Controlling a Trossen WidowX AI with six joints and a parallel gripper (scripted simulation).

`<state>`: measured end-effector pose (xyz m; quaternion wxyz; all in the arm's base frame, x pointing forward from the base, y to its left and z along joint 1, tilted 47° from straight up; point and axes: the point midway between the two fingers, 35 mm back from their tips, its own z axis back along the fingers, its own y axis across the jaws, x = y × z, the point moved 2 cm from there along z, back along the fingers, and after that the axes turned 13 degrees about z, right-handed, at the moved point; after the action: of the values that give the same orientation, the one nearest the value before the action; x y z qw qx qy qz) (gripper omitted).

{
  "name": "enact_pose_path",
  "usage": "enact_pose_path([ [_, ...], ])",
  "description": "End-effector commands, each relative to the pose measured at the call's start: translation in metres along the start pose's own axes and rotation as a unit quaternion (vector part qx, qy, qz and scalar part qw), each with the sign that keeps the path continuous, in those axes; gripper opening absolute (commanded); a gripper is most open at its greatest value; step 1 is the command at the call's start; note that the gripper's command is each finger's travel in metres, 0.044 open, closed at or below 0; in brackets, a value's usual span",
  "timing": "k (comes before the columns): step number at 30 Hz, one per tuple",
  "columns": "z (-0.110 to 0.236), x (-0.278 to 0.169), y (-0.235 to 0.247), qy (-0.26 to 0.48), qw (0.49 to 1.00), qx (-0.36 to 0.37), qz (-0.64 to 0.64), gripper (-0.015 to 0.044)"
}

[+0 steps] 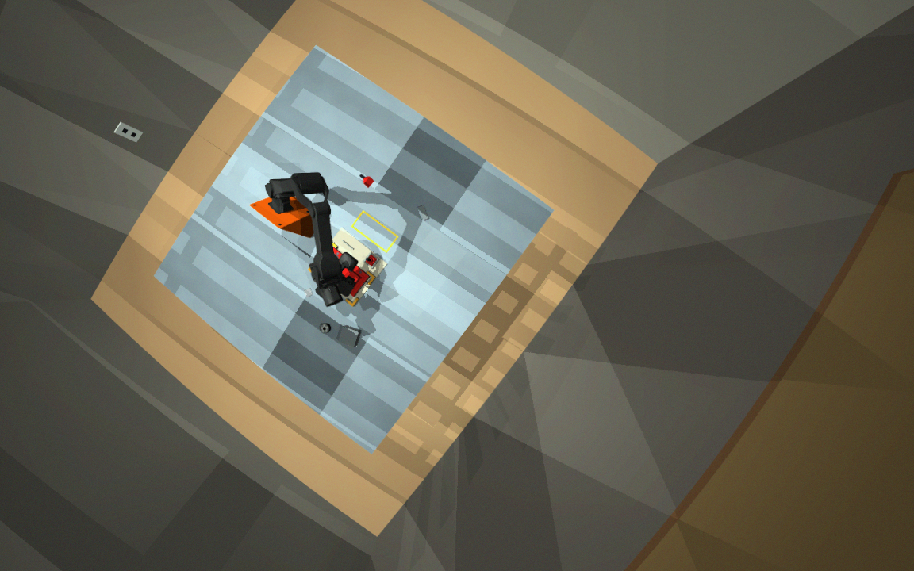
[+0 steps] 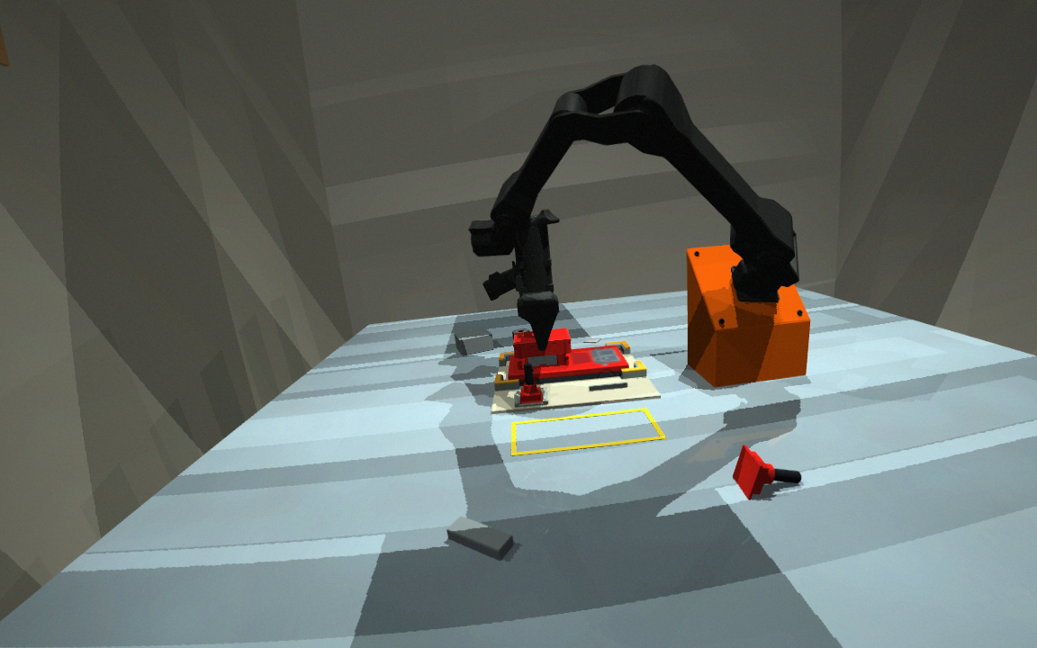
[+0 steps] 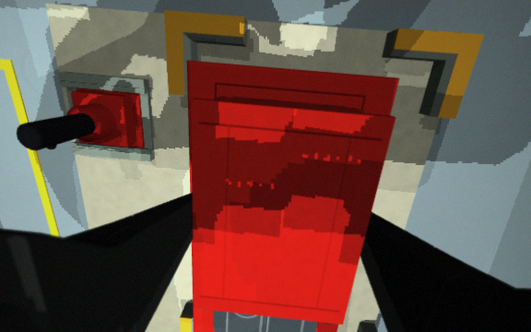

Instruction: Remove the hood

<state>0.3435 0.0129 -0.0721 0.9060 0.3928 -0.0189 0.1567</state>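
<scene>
Hood (image 3: 289,184): a flat red panel at one end of the car (image 2: 579,364), which sits on a cream plate (image 2: 587,394) framed by orange corner brackets (image 3: 450,69). In the exterior view the hood appears raised a little above the rest of the red body, at the left end of the car. The gripper (image 3: 277,221) is clamped on it, one black finger pressing each long side edge, so the span between them is wide because the panel itself is wide.

It looks like a stiff, thin, light plastic part with smooth faces. I judge that a side-edge pinch like this one is the sensible hold, since the top face offers nothing to catch. The smooth edges could slip if the lift is jerky or if the panel twists between the pads; a hold near the middle of its length, as here, should keep it level.

The yellow outline (image 2: 587,431) lies on the bench (image 2: 909,524), just near of the plate, so the carry is short. A red peg (image 2: 529,391) with a black handle stands on the plate's near left corner, between hood and outline, and is worth clearing. A second red peg (image 2: 756,473) lies loose to the right, well apart.
</scene>
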Motion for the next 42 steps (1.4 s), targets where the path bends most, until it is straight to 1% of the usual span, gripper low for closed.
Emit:
enact_pose_path([
  [1, 0.004, 0.001, -0.001, -0.001, 1.0, -0.002, 0.002, 0.0],
  [4, 0.011, 0.001, -0.001, -0.001, 1.0, -0.003, 0.002, 0.0],
  [11, 0.049, 0.001, -0.001, 0.0, 1.0, -0.003, 0.002, 0.0],
  [14, 0.051, 0.0, -0.001, 0.0, 1.0, -0.003, 0.002, 0.0],
  [15, 0.042, 0.0, -0.001, -0.001, 1.0, -0.002, -0.002, 0.0],
  [16, 0.043, 0.001, 0.002, -0.001, 1.0, -0.002, -0.002, 0.0],
  [29, 0.049, 0.019, 0.074, 0.0, 1.0, -0.008, -0.002, 0.0],
  [42, 0.051, 0.02, 0.148, 0.0, 1.0, -0.007, -0.002, 0.0],
])
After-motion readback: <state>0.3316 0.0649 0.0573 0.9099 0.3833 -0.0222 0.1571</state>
